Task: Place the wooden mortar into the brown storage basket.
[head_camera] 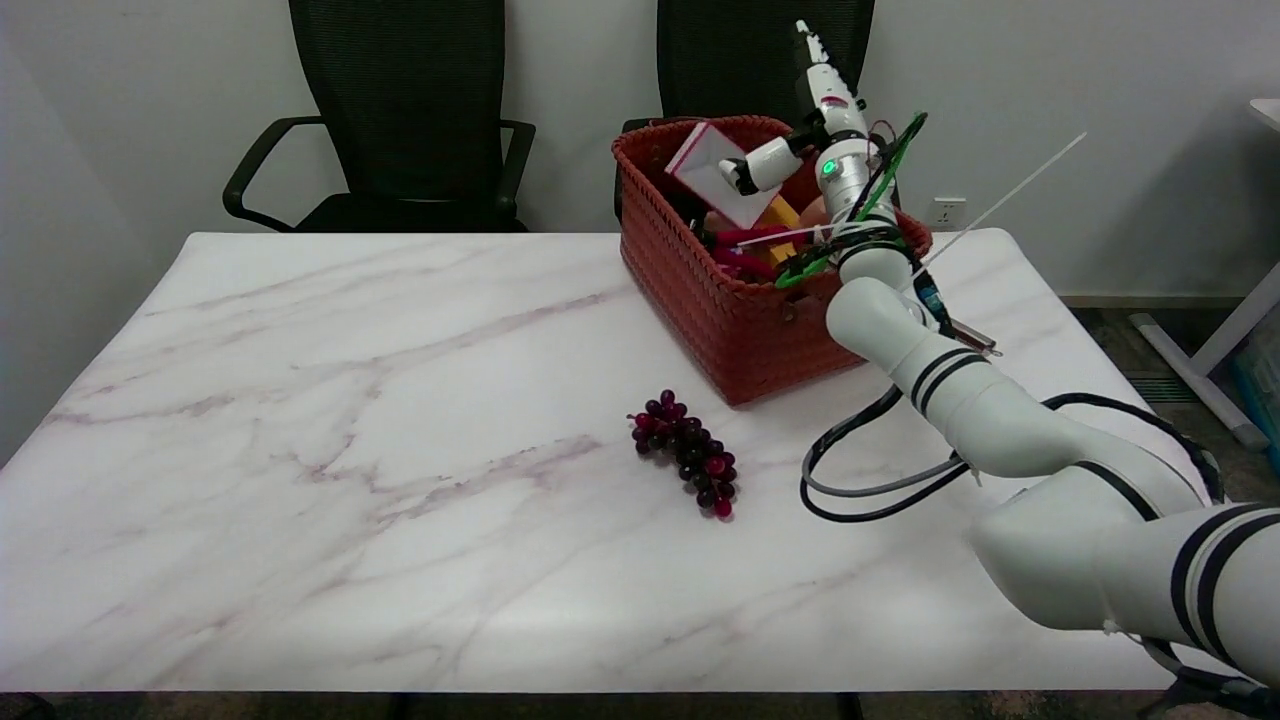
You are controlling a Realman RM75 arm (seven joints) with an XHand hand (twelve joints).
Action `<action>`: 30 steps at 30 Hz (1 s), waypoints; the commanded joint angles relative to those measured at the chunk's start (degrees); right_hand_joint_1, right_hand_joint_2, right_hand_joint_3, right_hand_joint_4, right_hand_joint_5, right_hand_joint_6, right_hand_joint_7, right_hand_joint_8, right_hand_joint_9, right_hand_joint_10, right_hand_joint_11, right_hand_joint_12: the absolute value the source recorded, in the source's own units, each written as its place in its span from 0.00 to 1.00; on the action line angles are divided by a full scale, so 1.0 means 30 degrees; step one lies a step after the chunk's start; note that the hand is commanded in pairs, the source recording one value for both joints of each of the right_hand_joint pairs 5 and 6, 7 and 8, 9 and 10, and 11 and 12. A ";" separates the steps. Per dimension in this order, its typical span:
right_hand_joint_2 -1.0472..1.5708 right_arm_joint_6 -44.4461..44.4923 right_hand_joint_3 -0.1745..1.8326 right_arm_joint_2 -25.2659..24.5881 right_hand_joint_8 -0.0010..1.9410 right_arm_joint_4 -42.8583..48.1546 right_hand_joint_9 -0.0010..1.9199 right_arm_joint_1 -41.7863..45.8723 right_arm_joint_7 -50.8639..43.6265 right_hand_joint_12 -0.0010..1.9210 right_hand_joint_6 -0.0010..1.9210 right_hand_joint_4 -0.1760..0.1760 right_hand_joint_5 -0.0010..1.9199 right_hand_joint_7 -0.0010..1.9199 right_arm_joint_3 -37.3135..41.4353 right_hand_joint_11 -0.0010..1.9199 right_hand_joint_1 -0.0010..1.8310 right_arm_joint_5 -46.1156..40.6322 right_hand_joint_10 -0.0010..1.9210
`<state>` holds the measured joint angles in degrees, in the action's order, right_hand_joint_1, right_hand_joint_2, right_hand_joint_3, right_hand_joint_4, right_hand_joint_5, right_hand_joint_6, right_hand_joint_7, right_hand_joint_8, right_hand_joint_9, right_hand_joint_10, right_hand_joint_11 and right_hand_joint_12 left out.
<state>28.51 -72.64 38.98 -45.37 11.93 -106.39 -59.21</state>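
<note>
Arm (1000,420): my right arm, smooth white shells with black bands, comes in from the lower right and reaches up across the table; a black cable loops loose beneath it.
Table (300,450): a glossy white marble-look slab with faint pinkish-grey veins.
Grapes (688,455): a knobbly bunch of dark purple and red beads, lying on the slab just in front of the basket's near corner, apart from it.
Basket (700,300): brown-red woven weave, boxy with a rolled rim, standing on the far right part of the table; a white angular piece (712,170), something yellow and red bits show inside.
Hand (815,135): mine hangs above the basket's far side, one finger pointing straight up and another stretched left over the opening; fingers spread, nothing between them.
Mortar: I cannot pick it out; my wrist and the clutter hide much of the basket's inside.
Chairs (400,110): two black mesh-backed office chairs behind the table against a pale wall.
</note>
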 commanded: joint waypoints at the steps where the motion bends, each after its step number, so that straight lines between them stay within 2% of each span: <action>1: 0.31 0.1843 0.81 0.1681 0.00 0.5850 0.00 0.3850 -0.5710 0.00 0.00 0.50 0.00 0.00 0.0853 0.00 0.74 -0.2961 0.00; 6: 0.32 0.5587 0.79 0.2243 0.00 0.9232 0.00 0.6444 -0.8592 0.00 0.00 0.50 0.00 0.00 0.0806 0.00 0.74 -0.2870 0.00; 12: 0.37 0.8648 0.79 0.2621 0.00 1.3212 0.01 1.0423 -1.2942 0.00 0.03 0.50 0.03 0.00 0.1801 0.00 0.74 -0.2886 0.01; 20: 0.41 1.3153 0.77 0.2587 0.00 1.6242 0.03 1.5396 -1.4877 0.00 0.03 0.50 0.03 0.00 0.2008 0.00 0.74 -0.2529 0.03; 30: 0.45 1.8721 0.77 0.2334 0.00 1.7272 0.04 1.8054 -1.5282 0.00 0.03 0.50 0.03 0.00 -0.0504 0.00 0.74 -0.1849 0.04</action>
